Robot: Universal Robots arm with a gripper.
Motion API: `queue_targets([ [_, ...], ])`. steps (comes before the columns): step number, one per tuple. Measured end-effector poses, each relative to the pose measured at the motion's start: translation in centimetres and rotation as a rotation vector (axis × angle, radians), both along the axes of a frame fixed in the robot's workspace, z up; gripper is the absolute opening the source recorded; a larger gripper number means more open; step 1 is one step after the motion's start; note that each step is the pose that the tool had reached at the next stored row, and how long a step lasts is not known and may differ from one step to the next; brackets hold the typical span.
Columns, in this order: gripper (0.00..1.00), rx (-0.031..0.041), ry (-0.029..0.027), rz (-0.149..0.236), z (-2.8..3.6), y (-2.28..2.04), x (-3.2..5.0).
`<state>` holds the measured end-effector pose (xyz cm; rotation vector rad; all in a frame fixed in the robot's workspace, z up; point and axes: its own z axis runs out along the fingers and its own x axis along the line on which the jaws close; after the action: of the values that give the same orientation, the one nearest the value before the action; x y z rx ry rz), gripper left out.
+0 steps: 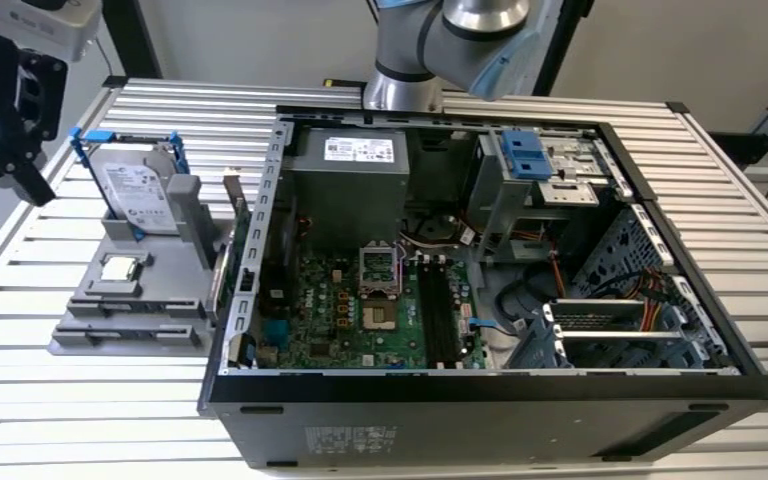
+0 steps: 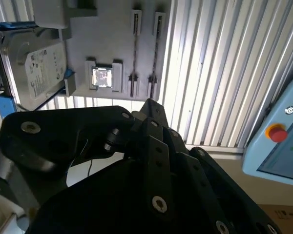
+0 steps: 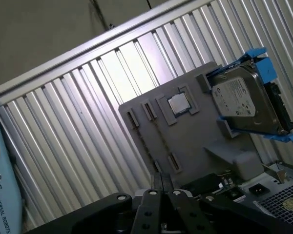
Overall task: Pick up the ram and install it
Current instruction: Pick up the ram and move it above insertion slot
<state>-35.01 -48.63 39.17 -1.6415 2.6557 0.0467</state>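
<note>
My black gripper (image 1: 31, 185) hangs above the table at the exterior view's far left, left of the grey parts holder (image 1: 91, 335). In both wrist views its fingers meet at one tip (image 2: 149, 104) (image 3: 161, 178), so it looks shut, with nothing seen between them. The holder (image 2: 112, 34) has two narrow slots (image 2: 135, 48) (image 3: 154, 131), each with a thin dark line along it. I cannot tell whether either line is the ram seen edge-on. The open computer case (image 1: 491, 385) lies on its side with the green motherboard (image 1: 344, 315) and its long black slots (image 1: 435, 300) exposed.
A silver hard drive (image 1: 137, 195) in a blue frame and a small square processor (image 1: 117, 268) sit on the holder. The ribbed aluminium table (image 1: 91, 400) runs all around. A pale blue pendant with a red button (image 2: 276, 132) lies past the table edge. The arm's base (image 1: 404, 90) stands behind the case.
</note>
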Motion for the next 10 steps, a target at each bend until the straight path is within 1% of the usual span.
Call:
queue_targets([
  [3,0.0,0.0,-0.0023,0.051,0.0,0.0,-0.01],
  [6,0.0,-0.0002,-0.0105,0.097,0.0,0.0,-0.01],
  [8,0.0,-0.0002,-0.0144,0.129,0.0,0.0,-0.01],
  [10,0.0,-0.0003,-0.0167,0.162,0.0,0.0,-0.01],
])
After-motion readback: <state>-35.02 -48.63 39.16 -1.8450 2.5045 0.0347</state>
